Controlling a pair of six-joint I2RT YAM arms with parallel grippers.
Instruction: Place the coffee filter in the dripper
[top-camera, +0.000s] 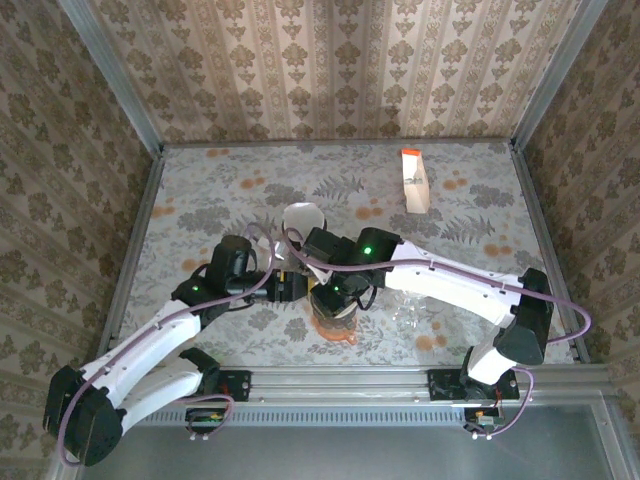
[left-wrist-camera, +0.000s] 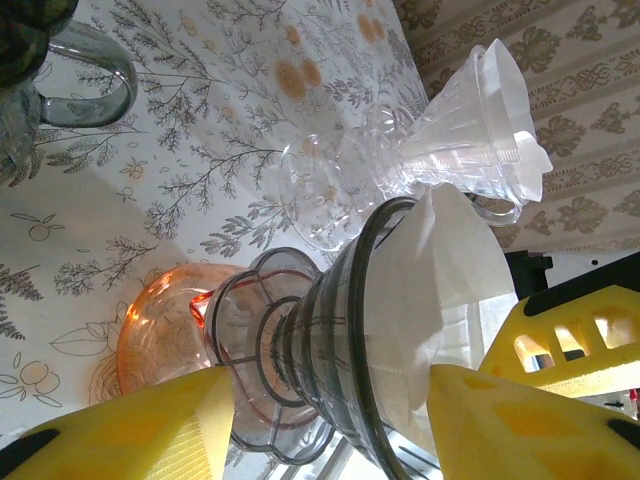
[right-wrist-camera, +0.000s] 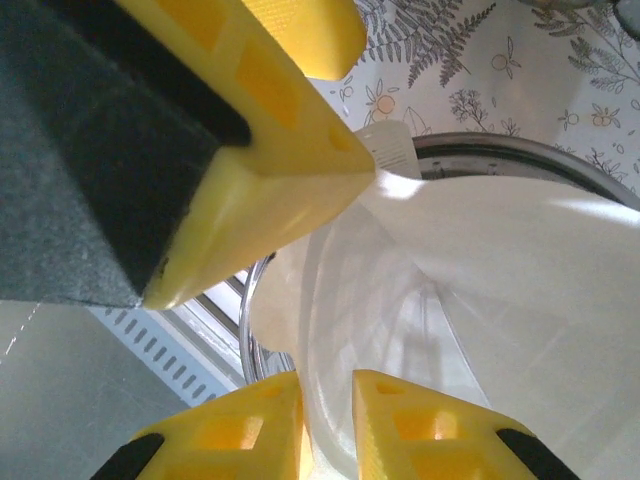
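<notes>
A smoky grey ribbed dripper (left-wrist-camera: 310, 340) rests on an orange glass piece (left-wrist-camera: 160, 320) near the table's front middle (top-camera: 335, 328). A white coffee filter (left-wrist-camera: 440, 270) sits in its mouth, partly sticking out. My right gripper (right-wrist-camera: 328, 385) is slightly open at the filter's (right-wrist-camera: 500, 260) edge, just inside the dripper rim (right-wrist-camera: 520, 150). My left gripper (left-wrist-camera: 330, 400) is open, one finger by the dripper's base and the other by the filter end. Both grippers meet over the dripper (top-camera: 335, 305) in the top view.
A second clear dripper with white filters (left-wrist-camera: 460, 130) stands to the right. A grey mug handle (left-wrist-camera: 90, 75) shows to one side. An orange-and-white box (top-camera: 415, 180) lies at the back right. Patterned walls enclose the table.
</notes>
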